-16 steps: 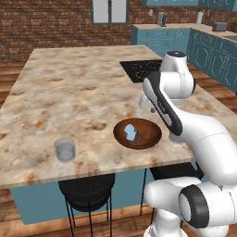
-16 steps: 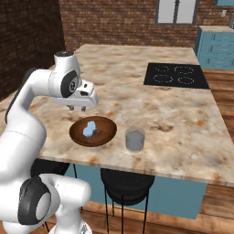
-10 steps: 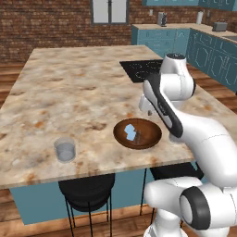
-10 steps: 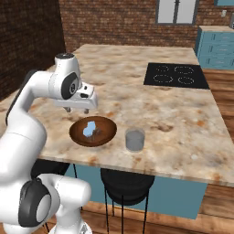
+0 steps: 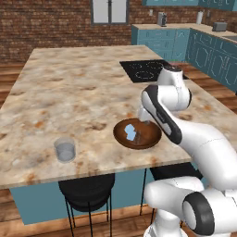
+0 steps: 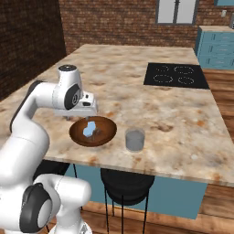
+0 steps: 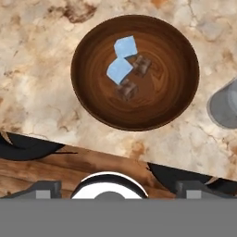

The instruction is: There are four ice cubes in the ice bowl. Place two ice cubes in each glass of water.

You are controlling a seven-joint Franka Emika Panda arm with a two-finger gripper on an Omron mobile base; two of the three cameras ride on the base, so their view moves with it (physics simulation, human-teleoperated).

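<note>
While the end effector (image 6: 87, 119) hovers above the ice bowl (image 7: 176, 99) (grip state unclear), the ice cubes (image 7: 120, 69) lie toward its 12 o'clock in the hand view.

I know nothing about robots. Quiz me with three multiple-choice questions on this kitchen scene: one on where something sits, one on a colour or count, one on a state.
1. Where is the wooden bowl?
A. on the stove top
B. on the stone counter near its front edge
C. on the floor

2. How many pale blue ice cubes are plain to see in the bowl?
A. two
B. six
C. none

3. Does the glass hold any ice cubes?
A. yes, two
B. yes, four
C. none visible

Answers:
1 B: both base views show the bowl on the counter, close to the robot.
2 A: the hand view shows two blue cubes, plus two darker lumps beside them.
3 C: the glass looks evenly pale, with nothing cube-like inside.
</note>
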